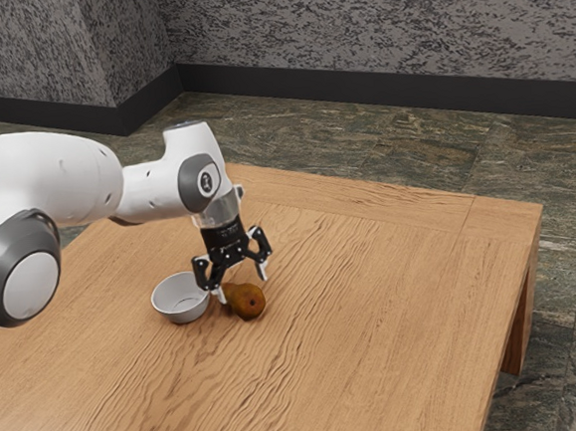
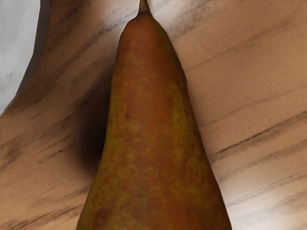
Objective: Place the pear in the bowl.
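Observation:
The black gripper [image 1: 241, 284] is open, low over the table, its two fingers spread wide. Between and just below the fingertips lies the brown-green pear [image 1: 246, 301], on its side on the wood. In the wrist view the pear [image 2: 151, 134] is large and close under my hand, with its stem end and narrow neck visible. A white bowl [image 1: 182, 311] stands upright beside the pear, toward the exterior view's left, with a small gap between them. Part of the bowl's wall [image 2: 19, 52] shows in the wrist view.
The wooden table [image 1: 378, 338] carries the bowl and pear, and its far corner [image 1: 537, 208] is toward the exterior view's right. A stone-patterned floor [image 1: 442, 141] and a grey wall [image 1: 383, 28] lie beyond.

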Robot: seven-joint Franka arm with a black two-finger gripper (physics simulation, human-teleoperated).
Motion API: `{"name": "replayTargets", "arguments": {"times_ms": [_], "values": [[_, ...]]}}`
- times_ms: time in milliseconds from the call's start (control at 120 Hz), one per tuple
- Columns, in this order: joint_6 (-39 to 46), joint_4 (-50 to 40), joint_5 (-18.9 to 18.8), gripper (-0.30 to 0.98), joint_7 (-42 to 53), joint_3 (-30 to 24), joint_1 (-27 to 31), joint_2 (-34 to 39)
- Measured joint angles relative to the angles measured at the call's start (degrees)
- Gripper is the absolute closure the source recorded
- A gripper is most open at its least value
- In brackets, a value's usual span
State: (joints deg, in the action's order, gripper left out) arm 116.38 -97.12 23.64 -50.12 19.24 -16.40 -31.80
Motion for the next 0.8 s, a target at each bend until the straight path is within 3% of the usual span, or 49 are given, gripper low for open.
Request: {"name": "replayTargets", "arguments": {"times_ms": [667,800], "values": [[2.21,-0.02,-0.07,0.00,-5.78,-0.97,0.05,-2.96],[2.66,-0.02,-0.02,0.10,-6.34,-0.97,0.05,-3.05]]}}
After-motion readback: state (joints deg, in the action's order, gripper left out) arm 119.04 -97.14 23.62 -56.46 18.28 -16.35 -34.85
